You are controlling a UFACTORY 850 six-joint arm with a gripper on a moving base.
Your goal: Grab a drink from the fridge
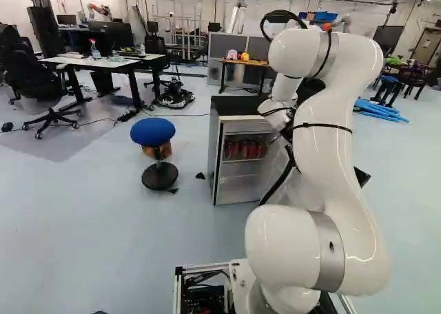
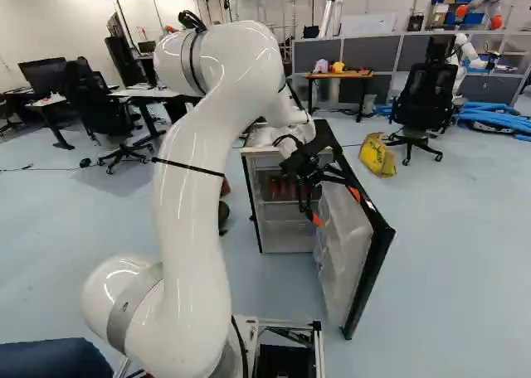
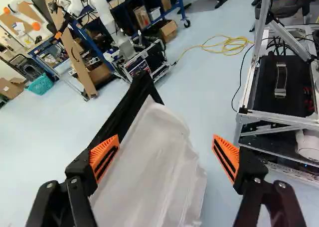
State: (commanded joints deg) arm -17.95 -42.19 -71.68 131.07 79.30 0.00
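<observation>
"What have we got, starting from the left?"

"A blue-topped stool (image 1: 153, 131), and just right of it the little fridge (image 1: 238, 106), standing on the floor with a black top."

"And the drinks?"

"Red cans (image 1: 244, 149), side by side on the shelf inside."

"So where's the hand (image 2: 336, 206)?"

"Just right of the cans in the right base view, near the fridge's opening. It's spread wide, the orange pads (image 3: 104, 160) well apart, and it's got hold of nothing."

"Touching the door (image 2: 342, 249), though?"

"Can't tell. That stands open, its pale inner side showing between the fingers, its black edge right by one of them."

"Anything further right?"

"A yellow bag (image 2: 377, 156) on the floor, then a black office chair (image 2: 425, 104) just beside it."
</observation>
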